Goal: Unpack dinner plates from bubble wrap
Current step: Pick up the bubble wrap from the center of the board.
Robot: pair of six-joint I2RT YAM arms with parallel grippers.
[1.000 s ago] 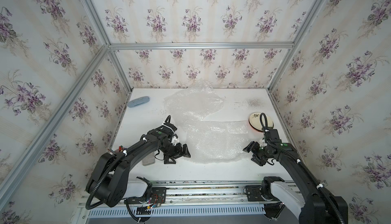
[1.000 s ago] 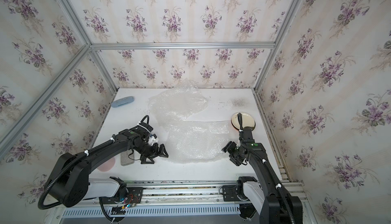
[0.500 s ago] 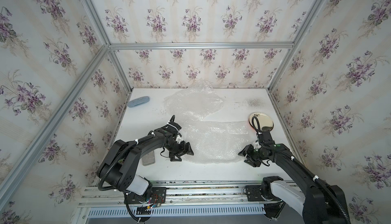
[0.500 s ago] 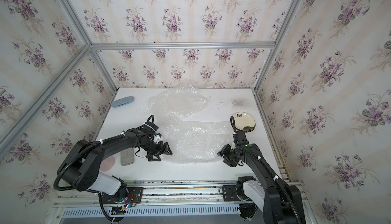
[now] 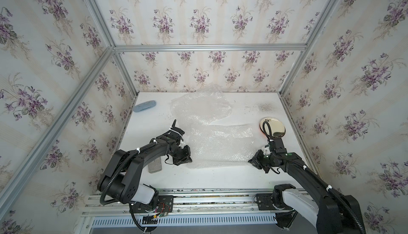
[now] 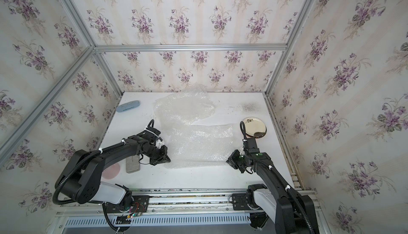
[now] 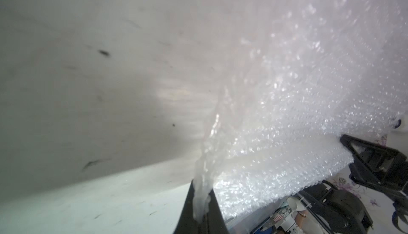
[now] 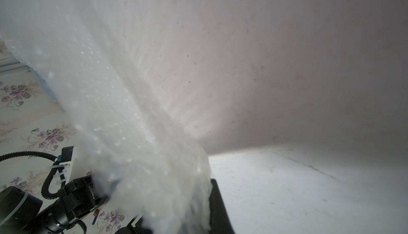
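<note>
Bubble wrap (image 5: 217, 146), its two near corners clamped tight in left claw (image 5: 189, 161) and right claw (image 5: 251, 161), both closed.

Glossy plate (image 5: 277, 127); clear plastic bubble wrap (image 5: 220, 146)

My right end effector (image 8: 187, 213) pinches a clear, whitish bubble-wrap sheet (image 8: 132, 111) that stretches above the white tabletop (image 8: 298, 188) to the black left end effector (image 8: 81, 195), floral wallpaper (image 8: 26, 93) behind it.
</note>
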